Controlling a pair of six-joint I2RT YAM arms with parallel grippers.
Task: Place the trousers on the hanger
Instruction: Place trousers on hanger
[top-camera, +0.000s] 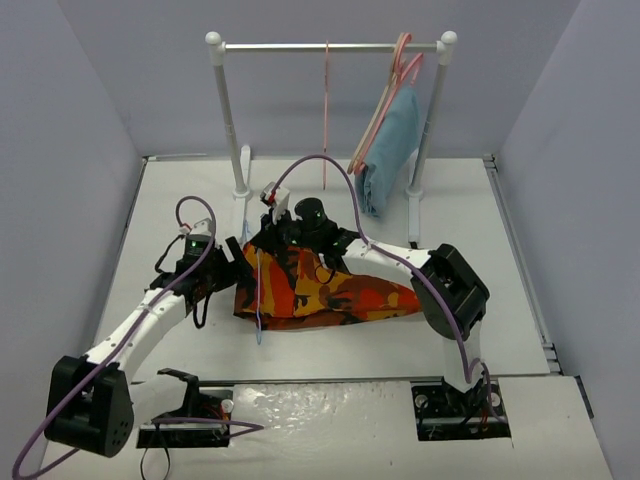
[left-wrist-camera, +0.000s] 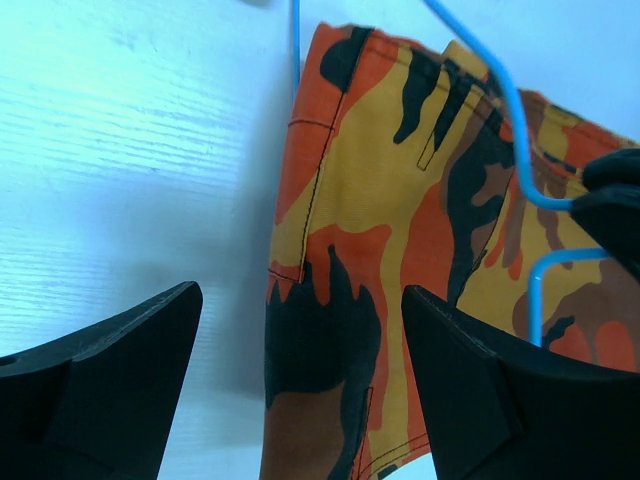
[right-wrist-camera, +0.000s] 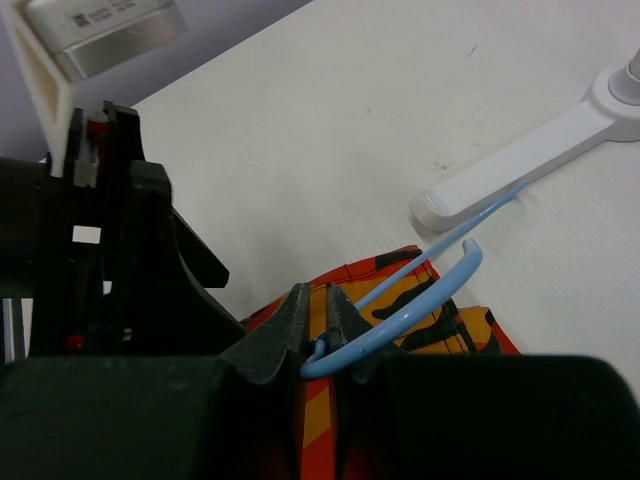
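Now, the right gripper (right-wrist-camera: 316, 302) has its jaws pinched together on the thin light-blue wire hanger (right-wrist-camera: 437, 297), just below the hook. The hook curls out over the top edge of the orange, red, yellow and dark brown camouflage trousers (top-camera: 330, 290). Those trousers lie flat on the white table (top-camera: 180, 200), mid-table, between the two arms.

Over on the other side, the left gripper (left-wrist-camera: 300, 297) is spread wide with nothing in it, hovering above the trousers' left edge.

My read: the fabric needs feeding over the hanger's bar. The left fingers should drop squarely onto that hemmed edge and bite all the layers. Meanwhile the right should hold the wire dead steady, so it doesn't twist in such a narrow pinch.

What can't be made out? The hanger's bottom bar is lost against the print, so I can't tell whether cloth already passes through the frame. From above, the right arm covers part of the trousers' far edge. The left wrist view cuts off most of the legs.
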